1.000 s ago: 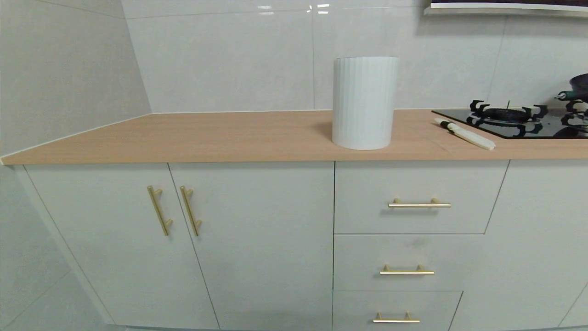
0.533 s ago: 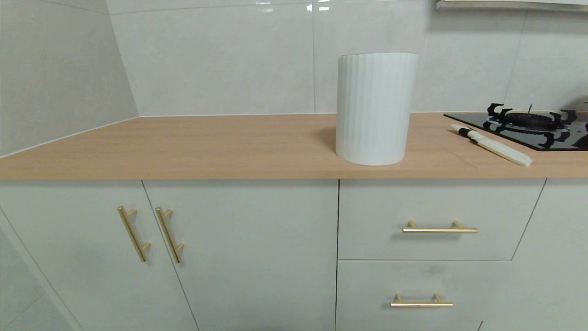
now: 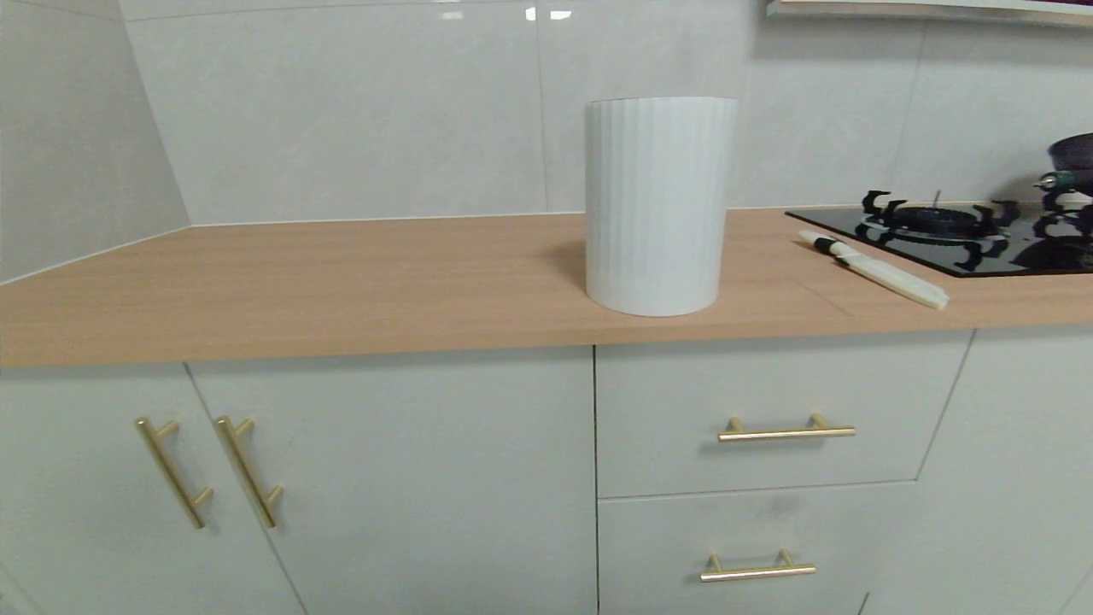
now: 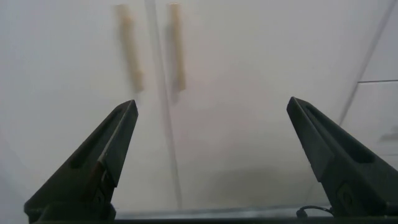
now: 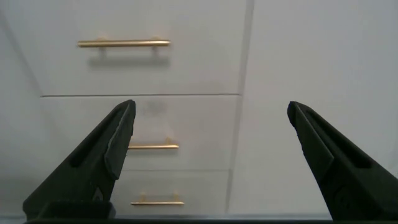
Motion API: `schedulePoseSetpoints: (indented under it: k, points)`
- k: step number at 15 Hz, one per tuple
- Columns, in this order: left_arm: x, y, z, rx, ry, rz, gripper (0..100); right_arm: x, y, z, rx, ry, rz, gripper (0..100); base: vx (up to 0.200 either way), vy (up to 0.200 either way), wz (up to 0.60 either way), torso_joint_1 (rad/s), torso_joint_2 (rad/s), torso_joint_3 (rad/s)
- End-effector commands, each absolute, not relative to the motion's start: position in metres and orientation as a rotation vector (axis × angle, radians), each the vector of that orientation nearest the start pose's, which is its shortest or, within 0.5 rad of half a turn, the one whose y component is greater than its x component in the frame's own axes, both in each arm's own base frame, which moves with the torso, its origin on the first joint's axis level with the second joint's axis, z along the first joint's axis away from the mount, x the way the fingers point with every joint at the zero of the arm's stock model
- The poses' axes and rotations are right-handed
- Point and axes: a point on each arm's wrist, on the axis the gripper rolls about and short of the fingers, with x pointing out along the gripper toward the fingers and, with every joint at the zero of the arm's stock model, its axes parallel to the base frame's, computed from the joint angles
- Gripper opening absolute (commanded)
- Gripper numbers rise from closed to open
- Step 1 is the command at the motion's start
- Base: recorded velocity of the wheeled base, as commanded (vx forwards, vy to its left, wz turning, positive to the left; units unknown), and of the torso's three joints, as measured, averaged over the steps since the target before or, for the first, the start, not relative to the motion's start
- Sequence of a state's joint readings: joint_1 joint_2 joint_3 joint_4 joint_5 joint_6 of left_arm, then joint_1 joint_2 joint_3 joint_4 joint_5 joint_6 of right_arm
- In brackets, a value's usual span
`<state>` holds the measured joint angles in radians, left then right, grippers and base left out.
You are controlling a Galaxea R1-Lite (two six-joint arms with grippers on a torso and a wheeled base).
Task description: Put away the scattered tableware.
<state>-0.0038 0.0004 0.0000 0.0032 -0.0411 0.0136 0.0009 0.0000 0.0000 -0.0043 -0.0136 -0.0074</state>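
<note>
Cream utensil (image 3: 873, 269) w/ dark band, flat on counter (image 3: 341, 282) betw. upright white ribbed holder (image 3: 655, 205) & hob (image 3: 999, 256)

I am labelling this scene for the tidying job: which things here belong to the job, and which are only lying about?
Belong to the job: cream utensil lying on the countertop; white ribbed holder, probably where it goes.
Only lying about: gas hob; dark pot; closed drawers and cabinet doors below.
</note>
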Motion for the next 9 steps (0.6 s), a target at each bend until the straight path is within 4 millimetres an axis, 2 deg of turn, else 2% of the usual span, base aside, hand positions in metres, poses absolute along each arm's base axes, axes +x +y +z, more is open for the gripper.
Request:
schedulePoseSetpoints:
  k: [1, 9]
  points:
    - [-0.0228, -0.0009, 0.0750, 0.014, 0.004, -0.045, 100, -0.0227, -0.0003, 0.0760, -0.008, -0.003, -0.012, 100, 0.000, 0.000, 0.00, 0.000, 0.00, 0.000]
    - [-0.0228, -0.0009, 0.0752, 0.015, 0.003, -0.045, 100, -0.0227, -0.0003, 0.0761, -0.008, -0.005, -0.012, 100, 0.000, 0.000, 0.00, 0.000, 0.00, 0.000]
